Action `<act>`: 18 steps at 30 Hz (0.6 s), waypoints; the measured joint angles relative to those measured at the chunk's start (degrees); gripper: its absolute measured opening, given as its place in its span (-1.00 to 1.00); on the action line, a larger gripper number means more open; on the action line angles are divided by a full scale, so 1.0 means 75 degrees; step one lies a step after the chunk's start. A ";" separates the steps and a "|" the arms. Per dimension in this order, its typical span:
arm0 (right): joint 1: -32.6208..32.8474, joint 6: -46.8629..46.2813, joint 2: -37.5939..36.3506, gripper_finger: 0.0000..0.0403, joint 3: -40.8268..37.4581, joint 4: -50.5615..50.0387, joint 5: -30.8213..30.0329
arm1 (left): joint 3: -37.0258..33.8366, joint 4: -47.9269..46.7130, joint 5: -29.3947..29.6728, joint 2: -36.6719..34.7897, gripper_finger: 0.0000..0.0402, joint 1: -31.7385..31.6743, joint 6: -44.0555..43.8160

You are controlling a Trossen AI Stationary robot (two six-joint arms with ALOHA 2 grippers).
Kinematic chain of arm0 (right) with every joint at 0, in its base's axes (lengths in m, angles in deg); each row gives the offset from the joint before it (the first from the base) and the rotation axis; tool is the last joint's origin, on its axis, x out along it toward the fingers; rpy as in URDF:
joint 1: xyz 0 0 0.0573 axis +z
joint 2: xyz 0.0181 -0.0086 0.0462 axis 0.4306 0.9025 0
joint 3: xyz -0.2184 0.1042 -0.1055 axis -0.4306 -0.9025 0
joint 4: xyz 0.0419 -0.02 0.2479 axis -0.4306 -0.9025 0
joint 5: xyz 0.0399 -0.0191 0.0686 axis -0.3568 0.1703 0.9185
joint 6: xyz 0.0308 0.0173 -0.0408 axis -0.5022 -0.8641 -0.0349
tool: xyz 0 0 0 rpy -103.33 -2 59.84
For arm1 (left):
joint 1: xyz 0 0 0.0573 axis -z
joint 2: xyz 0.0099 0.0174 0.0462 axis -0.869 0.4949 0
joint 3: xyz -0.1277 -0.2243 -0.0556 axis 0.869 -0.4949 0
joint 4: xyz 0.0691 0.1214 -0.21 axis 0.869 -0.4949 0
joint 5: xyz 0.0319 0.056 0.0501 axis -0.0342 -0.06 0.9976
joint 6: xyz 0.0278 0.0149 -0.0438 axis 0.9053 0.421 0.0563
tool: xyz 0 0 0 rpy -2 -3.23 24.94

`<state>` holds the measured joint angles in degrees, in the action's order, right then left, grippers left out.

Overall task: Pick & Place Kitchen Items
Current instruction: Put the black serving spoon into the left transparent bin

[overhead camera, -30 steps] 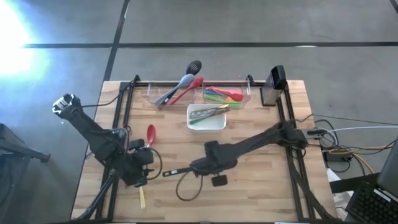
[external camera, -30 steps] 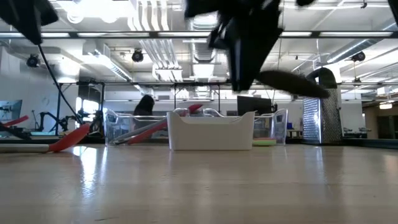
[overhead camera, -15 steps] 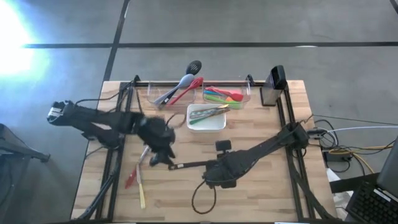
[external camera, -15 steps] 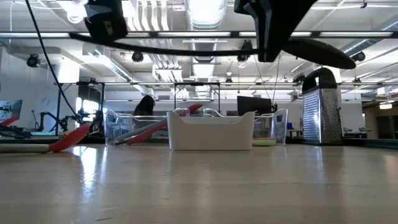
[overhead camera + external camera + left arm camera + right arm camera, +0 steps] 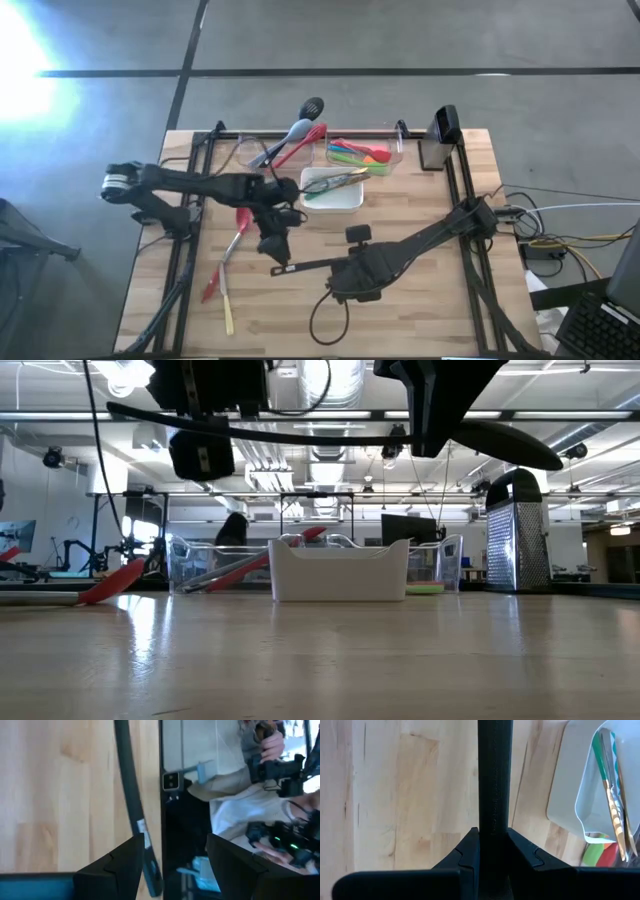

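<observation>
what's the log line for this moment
right gripper: shut on black utensil aloft | left gripper: open at handle end | stage: handover likely

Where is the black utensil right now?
High view: the black utensil is gripped by the right gripper mid-table, below the white dish, its free end by the open left gripper.

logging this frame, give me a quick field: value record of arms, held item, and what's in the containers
right gripper: shut on black utensil, held level above the table
left gripper: open, at the black utensil's free end, not gripping it
white dish: holds green and metal utensils
clear bins: one with grey and red utensils, one with coloured ones
loose on table: red spoon, yellow handled utensil
grater: upright at far right edge
</observation>
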<state>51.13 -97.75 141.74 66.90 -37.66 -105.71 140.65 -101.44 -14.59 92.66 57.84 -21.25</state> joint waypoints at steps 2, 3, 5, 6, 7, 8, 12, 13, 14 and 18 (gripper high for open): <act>-0.0003 0.0008 0.0000 -0.75 0.0003 -0.0002 -0.0003 | 0.0003 0.0039 -0.0174 0.0327 0.09 -0.0003 0.0011; 0.0000 0.0006 0.0000 -0.75 0.0003 -0.0013 -0.0001 | 0.0019 0.0039 -0.0215 0.0489 0.09 -0.0003 0.0033; 0.0003 0.0006 0.0000 -0.75 0.0003 -0.0012 0.0000 | 0.0108 0.0070 -0.0222 0.0782 0.09 -0.0003 0.0157; 0.0003 0.0006 0.0000 -0.75 0.0003 -0.0017 0.0000 | 0.0157 0.0080 -0.0222 0.0917 0.09 -0.0003 0.0234; 0.0003 0.0006 0.0000 -0.75 0.0003 -0.0016 0.0000 | 0.0219 0.0070 -0.0231 0.1053 0.09 -0.0003 0.0281; 0.0003 0.0009 0.0000 -0.75 0.0003 -0.0014 0.0000 | 0.0294 0.0076 -0.0250 0.1185 0.09 -0.0003 0.0335; 0.0003 0.0043 0.0000 -0.75 0.0003 -0.0014 -0.0025 | 0.0593 0.0095 -0.0504 0.1651 0.09 -0.0003 0.0434; 0.0000 0.0073 0.0000 -0.75 0.0003 -0.0017 -0.0037 | 0.0668 0.0127 -0.0607 0.1751 0.09 -0.0002 0.0438; 0.0000 0.0101 0.0000 -0.75 0.0003 -0.0017 -0.0044 | 0.0740 0.0115 -0.0715 0.1844 0.09 0.0011 0.0439; 0.0000 0.0166 0.0000 -0.75 0.0003 -0.0014 -0.0222 | 0.1101 0.0101 -0.0800 0.2257 0.09 0.0099 0.0498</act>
<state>51.13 -96.51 141.74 66.92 -37.77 -107.37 148.91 -100.68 -20.59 109.59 58.58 -17.51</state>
